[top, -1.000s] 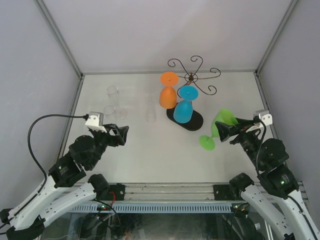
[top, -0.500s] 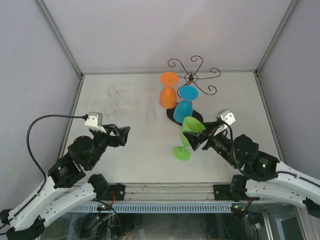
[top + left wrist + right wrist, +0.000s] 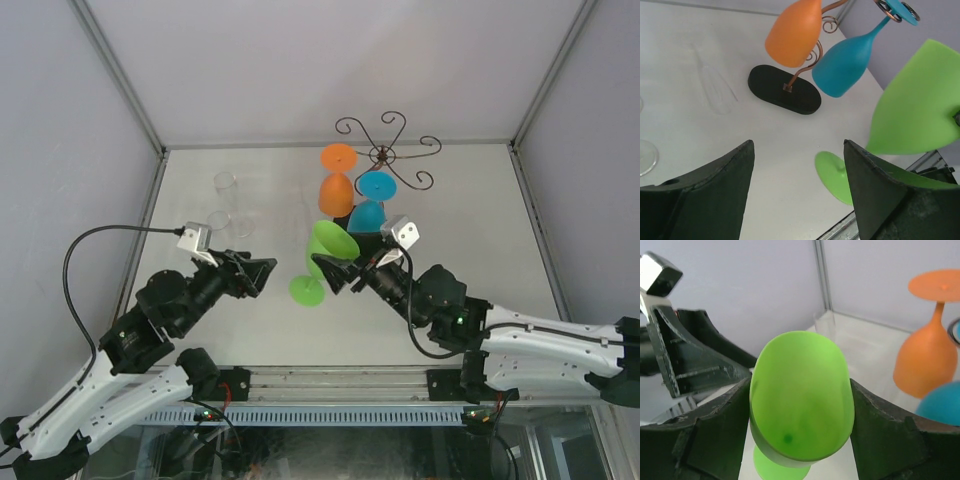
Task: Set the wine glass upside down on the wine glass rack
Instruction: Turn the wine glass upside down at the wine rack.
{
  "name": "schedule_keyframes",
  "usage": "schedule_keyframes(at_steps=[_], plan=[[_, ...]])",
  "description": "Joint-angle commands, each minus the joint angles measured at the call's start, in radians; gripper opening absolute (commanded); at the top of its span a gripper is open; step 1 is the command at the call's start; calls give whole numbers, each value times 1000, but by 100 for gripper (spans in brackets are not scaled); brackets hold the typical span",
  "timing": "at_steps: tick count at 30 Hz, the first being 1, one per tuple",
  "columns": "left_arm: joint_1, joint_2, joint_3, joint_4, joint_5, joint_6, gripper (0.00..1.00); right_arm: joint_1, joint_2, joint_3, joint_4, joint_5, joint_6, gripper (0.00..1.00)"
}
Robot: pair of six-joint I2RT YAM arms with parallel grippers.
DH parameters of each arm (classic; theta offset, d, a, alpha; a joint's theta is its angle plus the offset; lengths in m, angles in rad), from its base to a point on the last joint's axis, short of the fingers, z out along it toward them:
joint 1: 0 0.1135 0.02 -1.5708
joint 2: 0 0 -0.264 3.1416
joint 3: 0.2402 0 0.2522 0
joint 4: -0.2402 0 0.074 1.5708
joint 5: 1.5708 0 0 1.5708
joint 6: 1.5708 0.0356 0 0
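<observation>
My right gripper (image 3: 337, 264) is shut on the bowl of a green wine glass (image 3: 331, 243), held tilted with its foot (image 3: 306, 291) low and to the left. In the right wrist view the green bowl (image 3: 802, 400) fills the gap between the fingers (image 3: 720, 432). The wine glass rack (image 3: 386, 154), thin dark wire on a black oval base (image 3: 785, 90), carries an orange glass (image 3: 336, 190) and a blue glass (image 3: 368, 214), both upside down. Just left of the green glass, my left gripper (image 3: 262, 272) stands open and empty, and its own view shows the glass (image 3: 917, 110) to the right.
Two clear glasses (image 3: 225, 186) stand at the back left, and a clear flute (image 3: 301, 220) lies on the table left of the rack. Grey walls close in the table on three sides.
The right arm has carried the green glass from the table's right side leftward to the middle, in front of the rack. The left gripper has edged slightly right.
</observation>
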Motion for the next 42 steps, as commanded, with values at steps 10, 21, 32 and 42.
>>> schedule_keyframes(at_steps=[10, 21, 32, 42], plan=[[5, 3, -37, 119, 103, -135, 73, -4, 152, 13, 568, -49, -181, 24], [5, -12, -76, 203, 102, -244, 63, 1, 162, -28, 686, -88, -188, 22], [5, 13, -77, 273, 107, -270, 4, 1, 160, -42, 674, -99, -174, 23], [5, -6, -53, 187, 15, -195, 0, 1, 67, -45, 452, -120, -165, 64]])
